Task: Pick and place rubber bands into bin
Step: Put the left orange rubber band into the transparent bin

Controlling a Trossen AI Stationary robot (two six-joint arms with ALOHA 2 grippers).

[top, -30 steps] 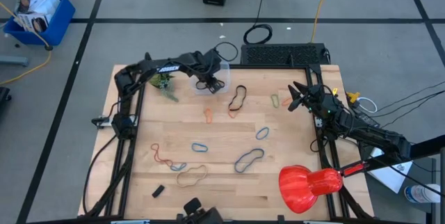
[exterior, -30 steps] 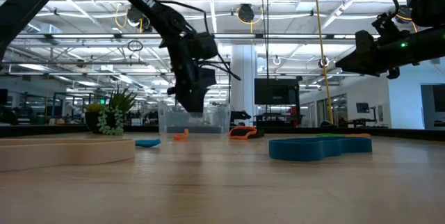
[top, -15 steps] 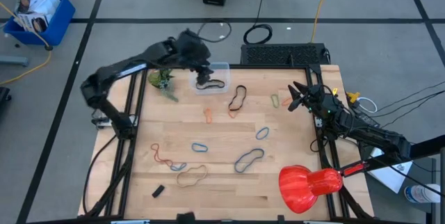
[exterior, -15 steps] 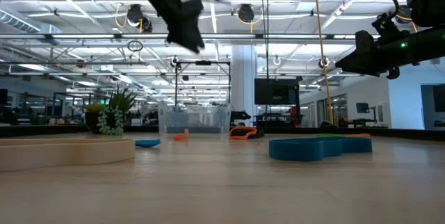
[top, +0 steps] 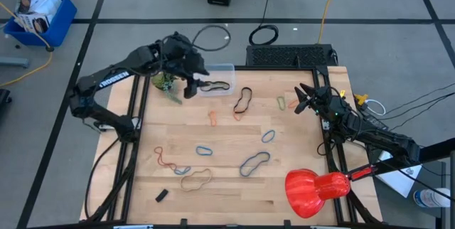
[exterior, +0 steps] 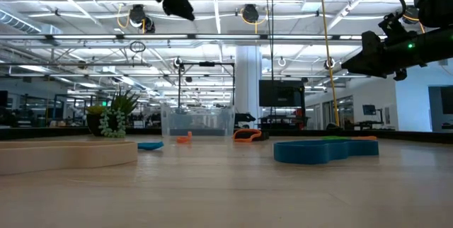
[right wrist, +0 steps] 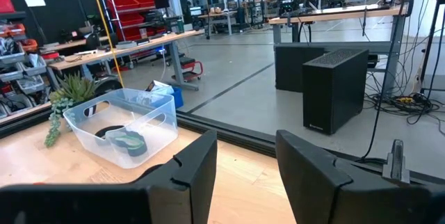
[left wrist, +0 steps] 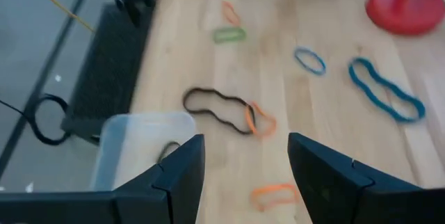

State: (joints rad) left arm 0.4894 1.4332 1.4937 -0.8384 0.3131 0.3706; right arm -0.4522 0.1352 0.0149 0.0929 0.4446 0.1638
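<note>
The clear bin (top: 217,79) stands at the table's far edge with a black rubber band (top: 217,85) lying in it; it also shows in the low view (exterior: 197,122) and the left wrist view (left wrist: 136,152). More rubber bands lie loose on the wood: black (top: 244,99), orange (top: 213,117), green (top: 281,102), blue (top: 268,136), a large blue one (top: 254,163), red (top: 165,159), tan (top: 195,180). My left gripper (top: 192,85) (left wrist: 247,175) hangs open and empty, high above the table just left of the bin. My right gripper (top: 304,99) (right wrist: 247,175) waits open at the far right.
A small potted plant (top: 167,83) stands left of the bin, under my left arm. A red bulb-shaped object (top: 316,190) sits near the front right corner, a small black block (top: 161,195) near the front left. A blue crate (top: 39,14) is on the floor.
My left gripper has risen from down at the bin to high above the table, drawing back toward the table's left edge and rolling as it went. The black band that it hid now shows lying in the bin. My right arm has kept still.
</note>
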